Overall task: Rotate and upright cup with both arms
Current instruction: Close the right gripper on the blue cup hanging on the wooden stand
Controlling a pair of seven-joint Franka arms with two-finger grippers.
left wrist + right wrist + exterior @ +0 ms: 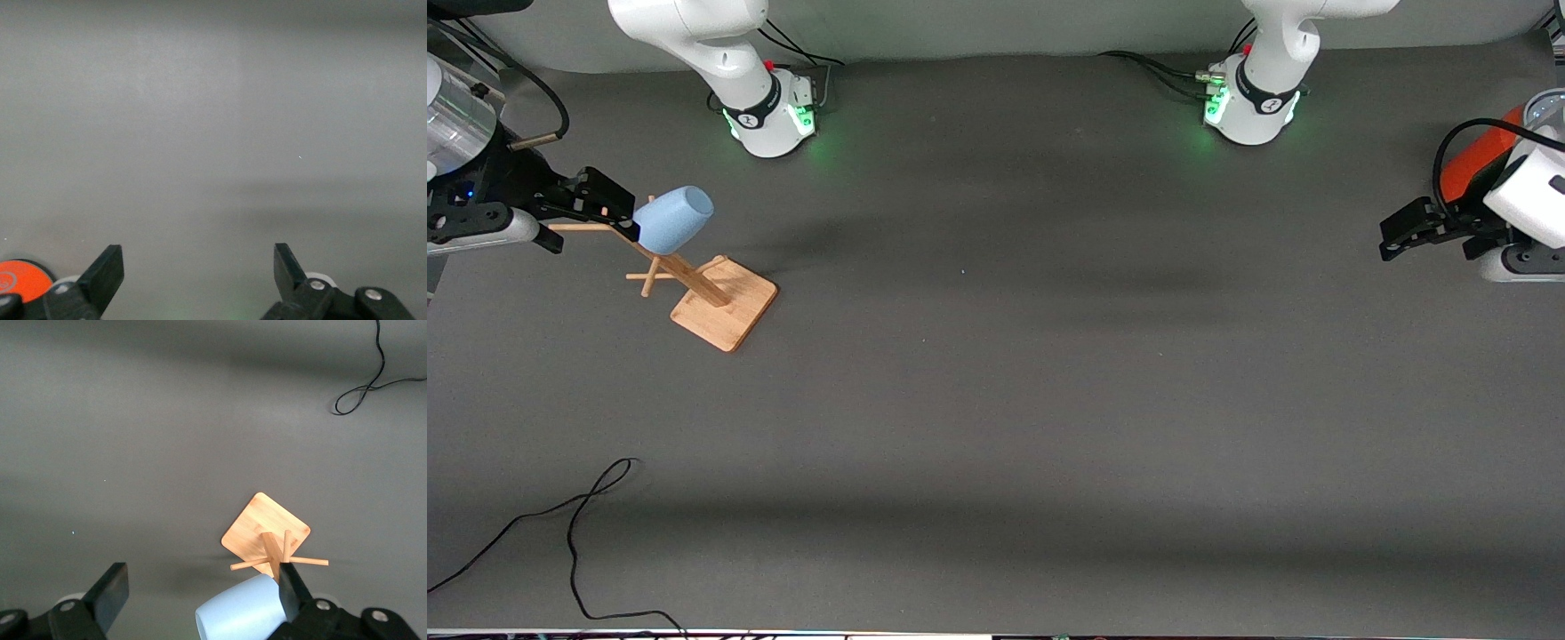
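The light-blue cup (674, 218) hangs tilted on a peg of a wooden rack (725, 302) at the right arm's end of the table. My right gripper (624, 218) is open and up against the cup's lower end. In the right wrist view the cup (240, 613) sits between the open fingers of the right gripper (200, 593), close against one finger (291, 590). My left gripper (1392, 238) is open and empty over the left arm's end of the table, where that arm waits. The left wrist view shows the left gripper (198, 270) over bare mat.
The orange-red housing is part of the left arm's wrist and shows in the left wrist view (20, 280). The rack's square base (267, 533) stands on the grey mat. A black cable (578, 533) loops near the front edge, toward the right arm's end.
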